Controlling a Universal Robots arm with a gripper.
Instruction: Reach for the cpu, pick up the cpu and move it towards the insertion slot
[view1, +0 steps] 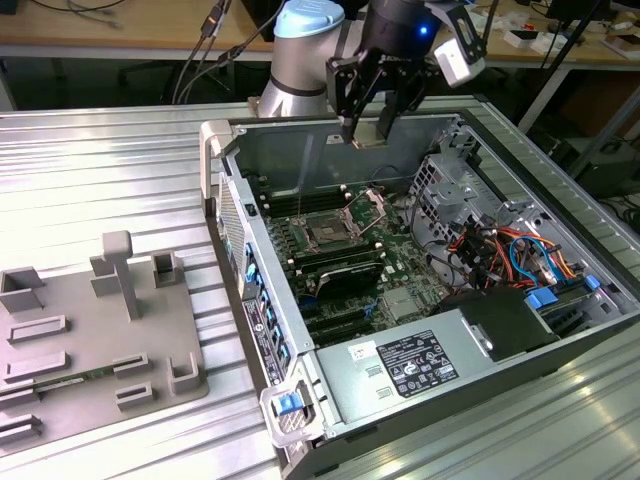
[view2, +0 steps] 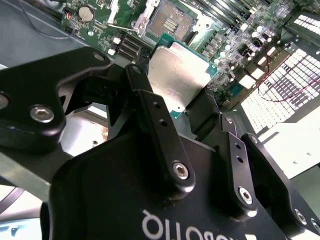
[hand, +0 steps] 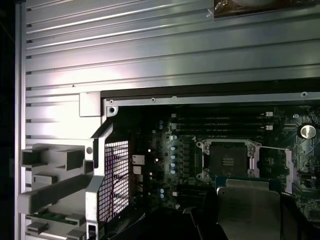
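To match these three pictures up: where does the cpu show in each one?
Exterior view: the cpu hangs in the hand above the open case.
Second wrist view: cpu between the fingers.
First wrist view: cpu beside the insertion slot.
Shared landmark: insertion slot.

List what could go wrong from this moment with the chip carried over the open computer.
1. The hand grips the cpu by its edges alone, so a slip could drop it onto the motherboard.
2. The insertion slot has its metal frame raised beside it; a tilted approach might catch it.
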